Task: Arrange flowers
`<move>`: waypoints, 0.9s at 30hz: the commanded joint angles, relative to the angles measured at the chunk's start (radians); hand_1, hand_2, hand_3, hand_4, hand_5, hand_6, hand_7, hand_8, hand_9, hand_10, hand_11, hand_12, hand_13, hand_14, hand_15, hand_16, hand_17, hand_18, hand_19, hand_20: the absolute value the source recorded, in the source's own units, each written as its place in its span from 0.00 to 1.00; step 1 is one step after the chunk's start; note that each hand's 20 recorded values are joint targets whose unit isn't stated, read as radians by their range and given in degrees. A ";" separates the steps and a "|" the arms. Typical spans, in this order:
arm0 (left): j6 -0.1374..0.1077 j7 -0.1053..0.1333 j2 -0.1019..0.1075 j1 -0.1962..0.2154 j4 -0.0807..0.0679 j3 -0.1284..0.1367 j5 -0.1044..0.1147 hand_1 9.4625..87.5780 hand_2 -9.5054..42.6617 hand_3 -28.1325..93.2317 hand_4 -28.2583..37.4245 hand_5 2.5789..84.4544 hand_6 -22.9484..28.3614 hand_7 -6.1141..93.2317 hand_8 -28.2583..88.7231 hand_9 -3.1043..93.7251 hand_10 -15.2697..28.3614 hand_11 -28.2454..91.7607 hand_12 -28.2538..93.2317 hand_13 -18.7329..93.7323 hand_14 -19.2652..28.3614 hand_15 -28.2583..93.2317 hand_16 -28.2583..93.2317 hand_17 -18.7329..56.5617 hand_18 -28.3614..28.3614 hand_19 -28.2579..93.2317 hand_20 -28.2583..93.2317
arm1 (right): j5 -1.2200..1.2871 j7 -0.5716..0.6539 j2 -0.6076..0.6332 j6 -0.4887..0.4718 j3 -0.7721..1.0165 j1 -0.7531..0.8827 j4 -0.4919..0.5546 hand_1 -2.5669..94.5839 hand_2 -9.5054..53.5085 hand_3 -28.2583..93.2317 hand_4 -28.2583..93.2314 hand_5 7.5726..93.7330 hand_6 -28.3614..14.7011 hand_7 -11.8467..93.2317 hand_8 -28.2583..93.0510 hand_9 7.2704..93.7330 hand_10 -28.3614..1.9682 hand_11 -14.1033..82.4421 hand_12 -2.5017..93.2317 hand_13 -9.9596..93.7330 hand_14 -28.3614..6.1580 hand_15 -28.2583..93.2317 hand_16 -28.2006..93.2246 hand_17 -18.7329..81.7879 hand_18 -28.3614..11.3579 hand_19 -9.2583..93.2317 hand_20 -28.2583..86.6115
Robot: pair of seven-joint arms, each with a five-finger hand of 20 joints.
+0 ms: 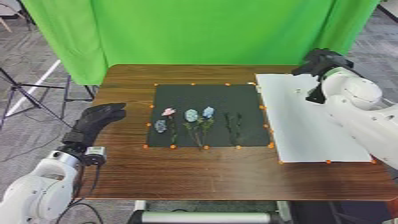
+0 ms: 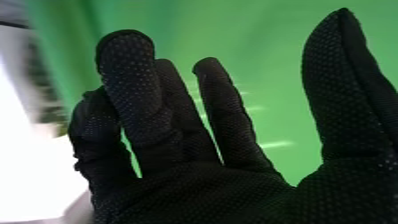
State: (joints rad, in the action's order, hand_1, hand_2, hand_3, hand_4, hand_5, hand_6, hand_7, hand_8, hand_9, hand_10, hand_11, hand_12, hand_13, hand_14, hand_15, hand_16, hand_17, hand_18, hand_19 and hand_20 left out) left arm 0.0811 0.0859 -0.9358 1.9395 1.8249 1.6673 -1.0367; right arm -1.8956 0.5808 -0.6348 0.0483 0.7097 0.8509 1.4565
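Note:
In the head view the right hand (image 1: 322, 61) is over the far right of the table, at the far end of the white sheet (image 1: 318, 132). The right wrist view has the right hand (image 2: 191, 185) with its fingers relaxed and thumb apart, holding nothing. The left hand (image 1: 98, 116) rests open by the table's left edge, left of the black mat. On the black mat (image 1: 213, 95) lie a pink flower (image 1: 169, 111), a pale green flower (image 1: 191, 115), a light blue flower (image 1: 208, 112), a grey-blue flower (image 1: 161, 126) and green stems (image 1: 233, 127).
The brown table (image 1: 187, 175) extends around the mat and sheet. Small orange markers line the edges of both. A green curtain (image 1: 213, 32) hangs behind the table, and a black tripod (image 1: 31, 97) stands on the floor at the left.

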 commanded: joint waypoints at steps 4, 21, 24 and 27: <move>0.018 0.002 -0.011 0.009 0.004 0.003 0.002 0.23 0.09 0.75 0.18 0.51 0.55 0.22 0.19 0.49 0.67 0.42 0.35 0.46 0.79 0.40 0.24 0.24 0.75 0.30 0.35 | 0.000 0.021 0.044 -0.030 0.056 0.118 -0.074 0.31 0.00 0.77 0.11 0.46 0.60 0.19 0.18 0.47 0.35 0.21 0.22 0.73 0.39 0.71 0.50 0.44 0.05 0.80 0.83; 0.018 -0.001 -0.025 0.024 0.009 0.007 0.003 0.23 0.09 0.75 0.18 0.51 0.55 0.22 0.19 0.49 0.67 0.42 0.35 0.46 0.79 0.40 0.24 0.24 0.76 0.31 0.35 | -0.027 0.000 0.005 0.157 0.037 0.247 -0.141 0.44 0.00 0.78 0.08 0.58 0.67 0.25 0.16 0.66 0.49 0.25 0.23 0.77 0.46 0.75 0.50 0.48 0.09 0.83 0.82; 0.020 -0.004 -0.027 0.028 0.010 0.007 0.004 0.24 0.09 0.75 0.17 0.52 0.55 0.22 0.19 0.49 0.67 0.42 0.35 0.46 0.79 0.40 0.24 0.24 0.76 0.32 0.35 | -0.043 -0.001 0.003 0.213 0.011 0.250 -0.151 0.52 0.00 0.76 0.06 0.65 0.67 0.28 0.20 0.75 0.54 0.29 0.22 0.80 0.51 0.76 0.51 0.51 0.10 0.85 0.82; 0.020 -0.008 -0.027 0.032 0.012 0.011 0.005 0.24 0.09 0.75 0.17 0.52 0.55 0.22 0.19 0.49 0.67 0.42 0.35 0.46 0.79 0.40 0.24 0.24 0.76 0.31 0.35 | -0.059 0.004 0.011 0.248 -0.011 0.245 -0.156 0.61 0.02 0.70 0.06 0.75 0.69 0.30 0.25 0.84 0.56 0.28 0.29 0.81 0.54 0.78 0.52 0.53 0.11 0.87 0.82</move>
State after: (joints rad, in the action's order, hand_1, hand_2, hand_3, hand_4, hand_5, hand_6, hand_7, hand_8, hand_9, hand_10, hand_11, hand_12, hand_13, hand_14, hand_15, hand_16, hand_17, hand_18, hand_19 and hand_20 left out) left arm 0.0873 0.0871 -0.9492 1.9549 1.8318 1.6776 -1.0363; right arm -1.9086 0.5842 -0.6169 0.2682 0.7367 1.0772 1.3171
